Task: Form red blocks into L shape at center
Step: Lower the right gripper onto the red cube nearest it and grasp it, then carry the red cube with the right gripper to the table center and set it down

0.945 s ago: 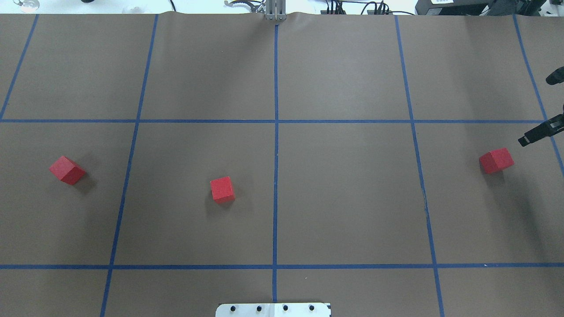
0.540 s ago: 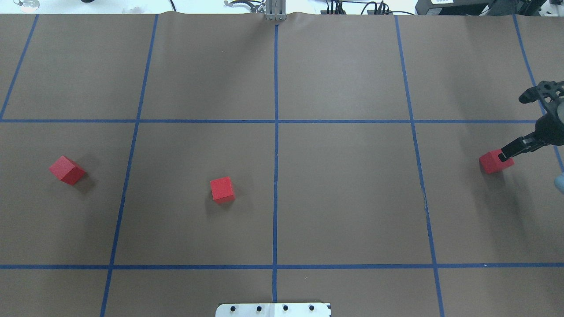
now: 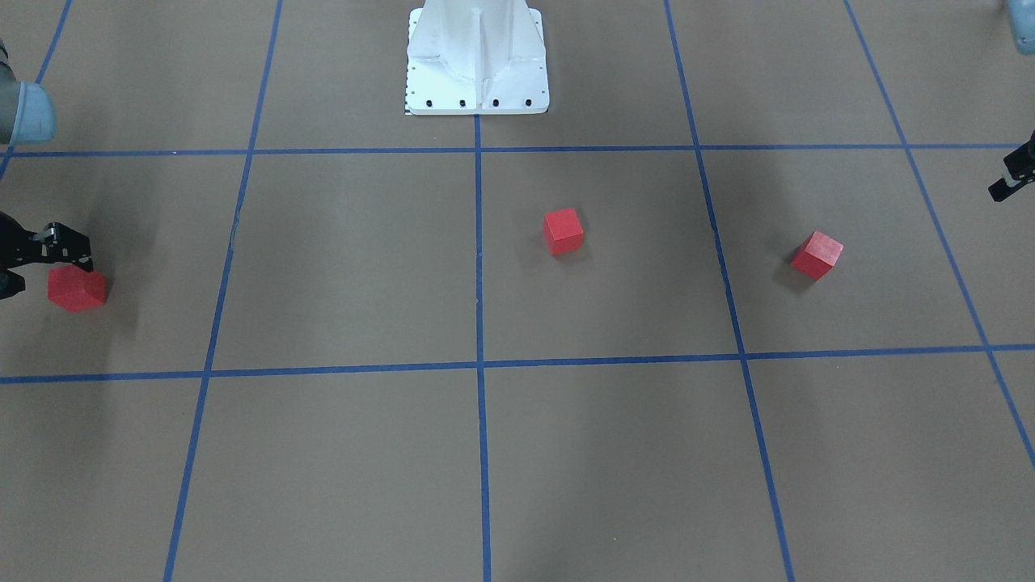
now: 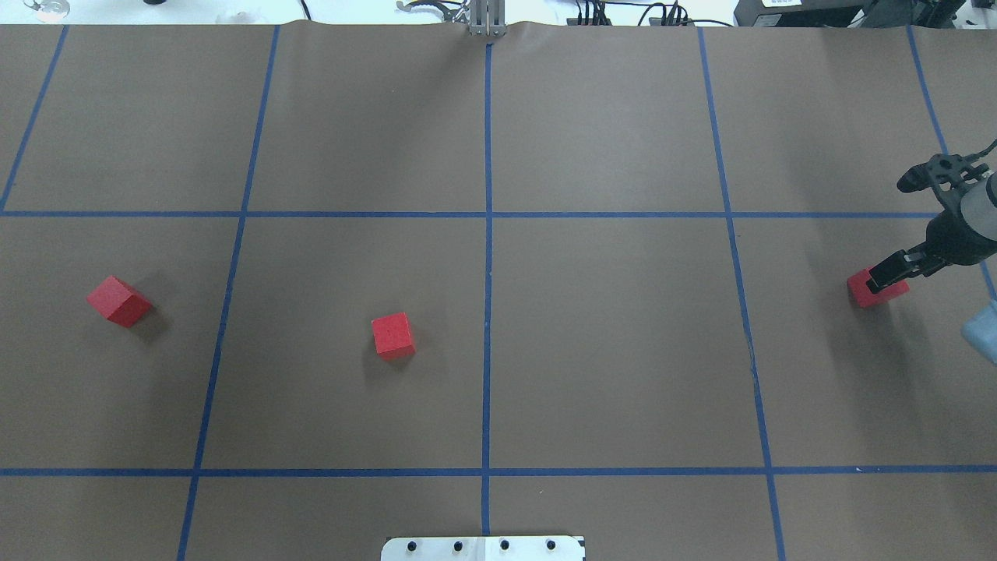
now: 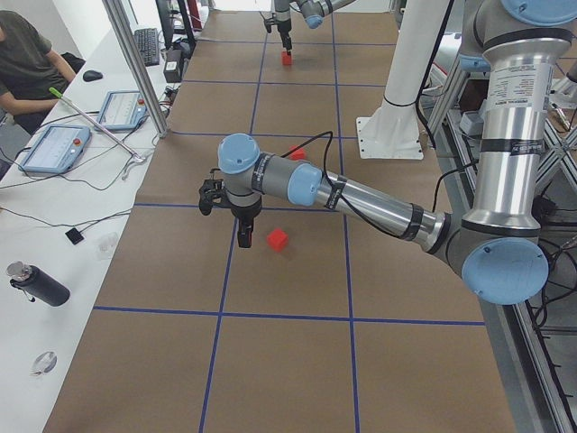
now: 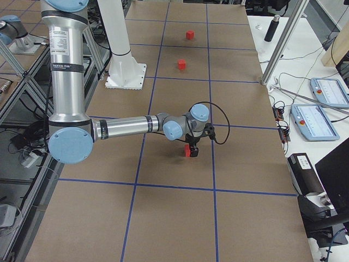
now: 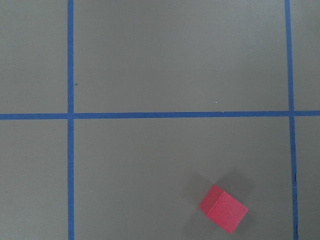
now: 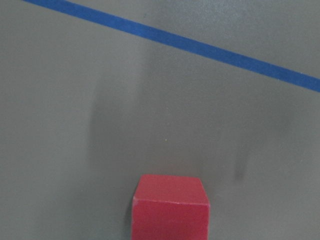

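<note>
Three red blocks lie apart on the brown floor: the left block point(image 4: 118, 301), the middle block point(image 4: 392, 335) and the right block point(image 4: 871, 291). The center point(image 4: 487, 335), on the central blue tape line, is bare. My right gripper point(image 4: 884, 276) hangs low over the right block point(image 3: 77, 288); the jaws look open, and one finger overlaps the block's top. The right wrist view shows that block point(image 8: 170, 205) at the bottom edge, with no fingers in frame. My left gripper point(image 3: 1011, 174) is high, beside the left block point(image 3: 817, 255), and I cannot tell its jaws. That block also shows in the left wrist view point(image 7: 223, 208).
The white robot base point(image 4: 483, 548) stands at the near table edge. Blue tape divides the floor into grid squares. A side bench with tablets point(image 5: 54, 149) and a seated person point(image 5: 22, 54) lies beyond the far edge.
My right gripper has come in from the right edge and moved left and down over the right block. None of the three blocks has moved.
</note>
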